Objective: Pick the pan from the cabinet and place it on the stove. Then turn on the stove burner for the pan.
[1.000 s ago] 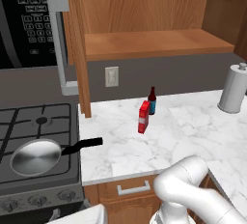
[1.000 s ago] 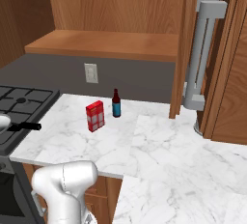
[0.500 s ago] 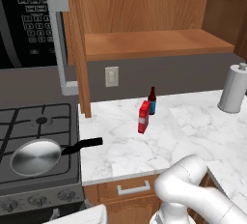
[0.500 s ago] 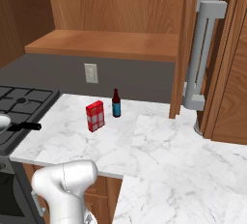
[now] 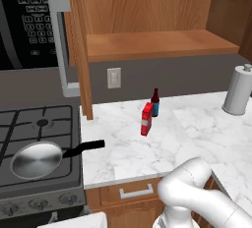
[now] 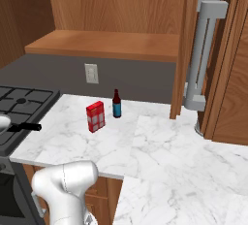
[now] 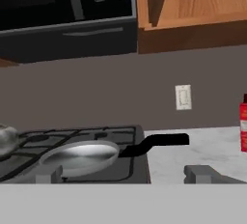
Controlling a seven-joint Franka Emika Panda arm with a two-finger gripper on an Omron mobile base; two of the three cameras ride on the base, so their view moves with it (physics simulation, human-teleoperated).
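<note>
Pan (image 5: 35,159) sits on the stove (image 5: 49,119); gripper (image 7: 124,174) hangs empty, jaws wide. For the knob (image 5: 38,204), better line up squarely and pinch gently.

- We see our arm (image 5: 197,192) as a smooth, glossy white tube with rounded, bulging joints.
- Our pincer (image 7: 128,174) ends in two small, blocky grey tips.
</note>
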